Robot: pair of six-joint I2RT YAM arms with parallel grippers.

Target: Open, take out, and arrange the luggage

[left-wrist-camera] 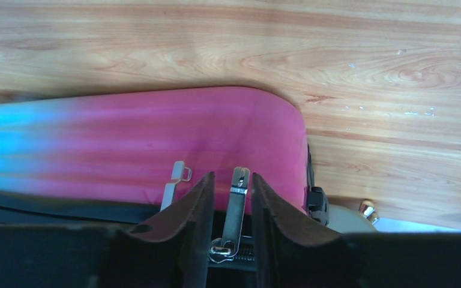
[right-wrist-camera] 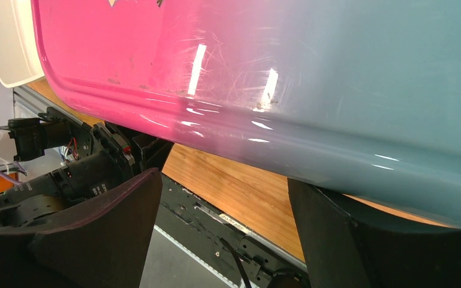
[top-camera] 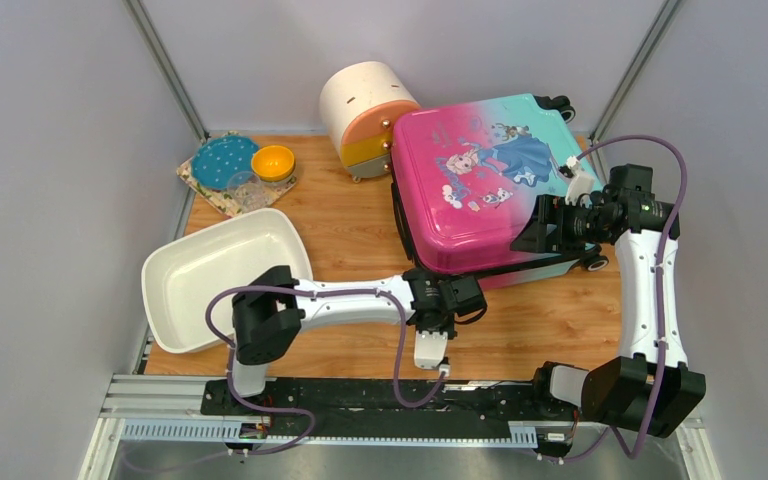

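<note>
Luggage (top-camera: 480,190): hard-shell case, pink fading to teal, cartoon princess print. Lies flat, print up, on the right half of the wooden table (top-camera: 360,240). Pink end points left, teal end with black wheels (top-camera: 563,104) points right. Two metal zip pulls (left-wrist-camera: 238,204) sit at the near pink edge. Cannot tell whether the zip is undone.

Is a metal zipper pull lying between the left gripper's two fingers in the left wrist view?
Yes, a silver zipper pull on the pink luggage stands between the fingers of the left gripper.
</note>
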